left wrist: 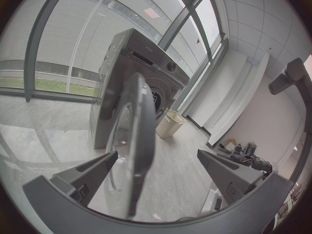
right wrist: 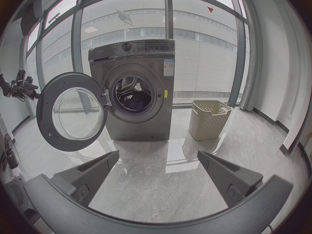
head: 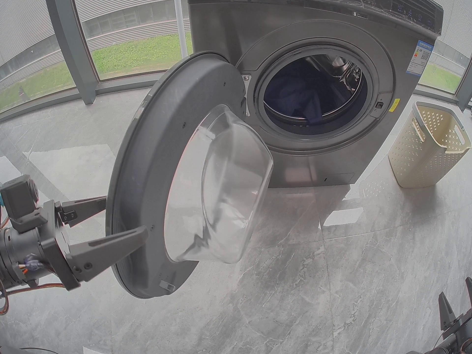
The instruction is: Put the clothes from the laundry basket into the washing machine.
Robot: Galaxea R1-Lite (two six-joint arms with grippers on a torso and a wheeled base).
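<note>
Left pincer (head: 126, 216) open at 8 o'clock, astride rim of swung-open door (head: 162, 173); right pincer (right wrist: 158, 153) open. Dark clothes (head: 295, 97) inside washing machine (head: 221, 30) drum; laundry basket (head: 418, 158) on floor at its 3 o'clock

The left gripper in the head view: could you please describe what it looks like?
The left gripper is dark grey, with two long wedge-shaped fingers tapering to blunt tips, a boxy grey camera on its wrist and orange cables behind.
</note>
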